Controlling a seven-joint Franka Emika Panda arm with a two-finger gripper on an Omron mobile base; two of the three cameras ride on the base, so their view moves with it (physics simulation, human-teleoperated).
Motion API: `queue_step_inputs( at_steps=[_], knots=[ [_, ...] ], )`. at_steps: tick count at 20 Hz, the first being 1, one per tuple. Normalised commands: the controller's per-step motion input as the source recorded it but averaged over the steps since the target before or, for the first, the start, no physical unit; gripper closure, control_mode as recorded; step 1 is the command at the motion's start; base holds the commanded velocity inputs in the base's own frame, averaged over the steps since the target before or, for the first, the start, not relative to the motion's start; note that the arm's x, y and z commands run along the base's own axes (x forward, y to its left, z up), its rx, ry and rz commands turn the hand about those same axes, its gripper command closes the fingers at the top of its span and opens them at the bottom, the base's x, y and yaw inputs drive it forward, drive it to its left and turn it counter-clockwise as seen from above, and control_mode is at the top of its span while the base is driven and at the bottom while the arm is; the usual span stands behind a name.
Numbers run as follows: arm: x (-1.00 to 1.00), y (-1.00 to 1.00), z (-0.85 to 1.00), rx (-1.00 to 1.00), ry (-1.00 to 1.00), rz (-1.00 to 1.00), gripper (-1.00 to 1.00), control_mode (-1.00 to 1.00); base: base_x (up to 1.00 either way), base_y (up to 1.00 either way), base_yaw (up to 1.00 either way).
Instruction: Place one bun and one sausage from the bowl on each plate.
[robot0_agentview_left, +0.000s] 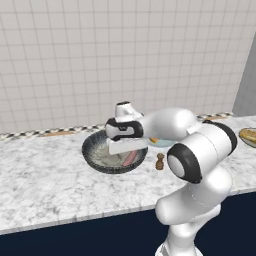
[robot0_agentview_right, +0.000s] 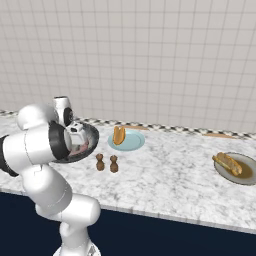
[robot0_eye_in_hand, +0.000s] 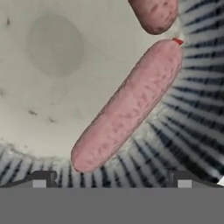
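The bowl (robot0_agentview_left: 95, 150) with its dark ribbed rim (robot0_eye_in_hand: 197, 109) stands on the counter left of centre. In the hand view a pink sausage (robot0_eye_in_hand: 129, 107) lies slanted from the pale inside onto the rim, and a second sausage (robot0_eye_in_hand: 155, 15) shows at the top edge. My gripper (robot0_eye_in_hand: 112, 181) hangs open just above the bowl, its fingertips (robot0_eye_in_hand: 41, 179) wide apart on either side of the near sausage's lower end and touching nothing. The pale blue plate (robot0_agentview_right: 131, 142) carries a bun (robot0_agentview_right: 118, 135). The brownish-rimmed plate (robot0_agentview_right: 245, 177) at the far right holds tan elongated food (robot0_agentview_right: 227, 162).
Two small brown shakers (robot0_agentview_right: 100, 161) (robot0_agentview_right: 114, 163) stand to the right of the bowl. A tiled wall runs behind the counter. My own arm covers part of the bowl (robot0_agentview_right: 87, 135) in the right base view.
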Motion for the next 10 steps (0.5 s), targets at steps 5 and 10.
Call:
queue_step_inputs(
  at_steps=[5, 10],
  knots=[
    [0.04, 0.11, -0.17, 0.0, -0.12, -0.04, -1.0, -1.0, 0.0, 0.0, 0.0],
    [0.08, 0.12, -0.18, 0.02, -0.1, -0.09, -1.0, -1.0, 0.0, 0.0, 0.0]
  ],
)
